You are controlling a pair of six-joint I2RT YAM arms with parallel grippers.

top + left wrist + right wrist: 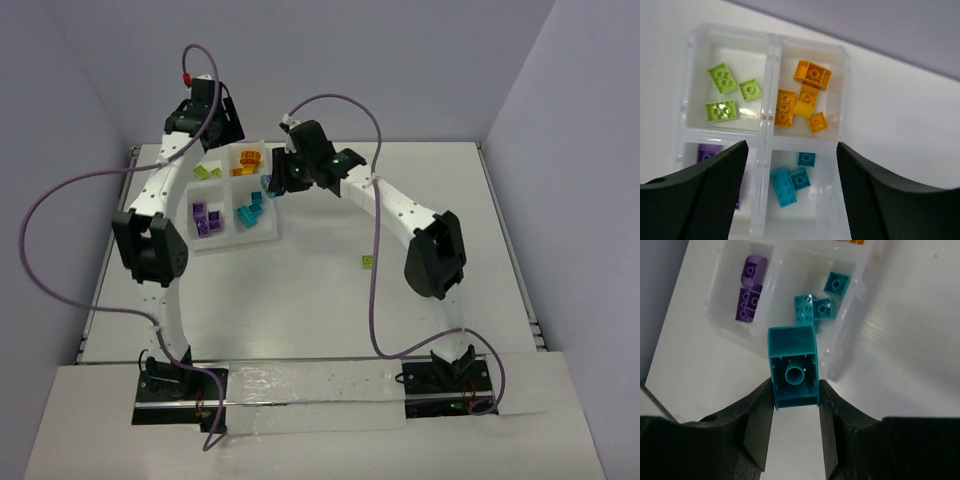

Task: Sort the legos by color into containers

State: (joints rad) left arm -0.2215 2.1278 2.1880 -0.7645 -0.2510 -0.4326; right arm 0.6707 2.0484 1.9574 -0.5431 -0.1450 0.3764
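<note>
The white four-compartment tray [236, 244] lies at the far left of the table. In the left wrist view its compartments [768, 141] hold lime green bricks [722, 77], orange and yellow bricks [805, 95], teal bricks [784, 186] and purple bricks [707, 151]. My right gripper [795, 386] is shut on a teal brick [791, 352], held with its hollow underside towards the camera above the tray's teal corner [272, 184]. My left gripper [792, 192] is open and empty, high above the tray [214, 122]. One lime brick [368, 262] lies alone on the table.
Teal bricks [815, 307] and purple bricks [750, 295] lie in the tray below the right gripper. Grey walls stand close behind and beside the table. Purple cables loop from both arms.
</note>
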